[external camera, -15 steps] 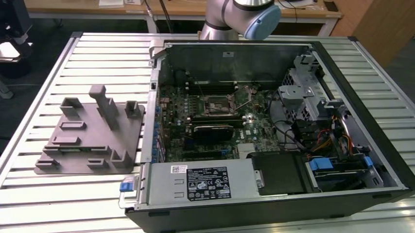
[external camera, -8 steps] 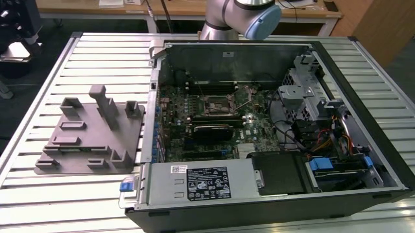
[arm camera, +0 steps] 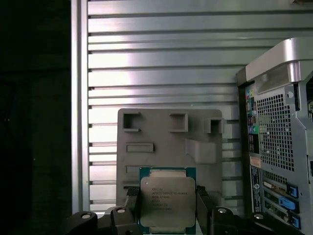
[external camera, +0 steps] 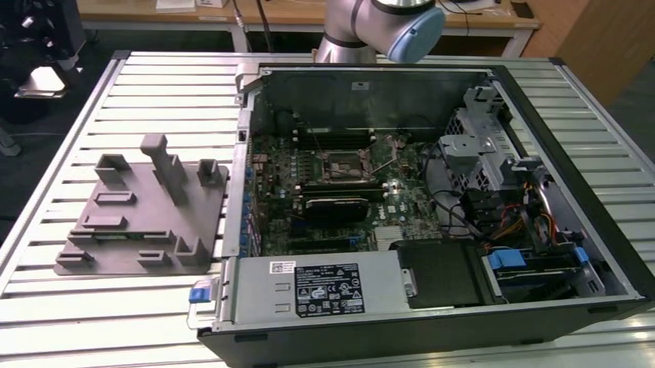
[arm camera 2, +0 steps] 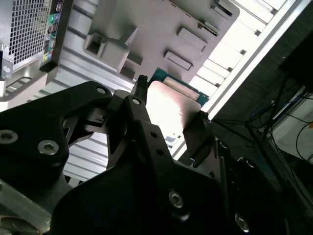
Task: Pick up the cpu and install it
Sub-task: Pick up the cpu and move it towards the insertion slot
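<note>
As the black two-fingered hand (arm camera: 166,195) clenches on the small flat square cpu (arm camera: 167,203), which has a silver-grey metal lid and a thin green edge, one finger (arm camera: 131,198) presses against each of two opposite sides of the chip in both wrist views. The cpu hangs in the air, clear of the worktop, with its lid turned toward the first wrist view.

Beyond it a grey plastic tray with upright posts (arm camera: 171,132) lies flat on the slatted aluminium worktop (arm camera: 161,49). Just beside the tray, on the exterior view's right, an open black computer case (external camera: 409,341) lies on its side. Its green motherboard (external camera: 276,230) is exposed, with a square black socket frame (external camera: 341,162) near the board's middle. The silver-grey arm (external camera: 353,31) rises at the case's far edge.
</note>
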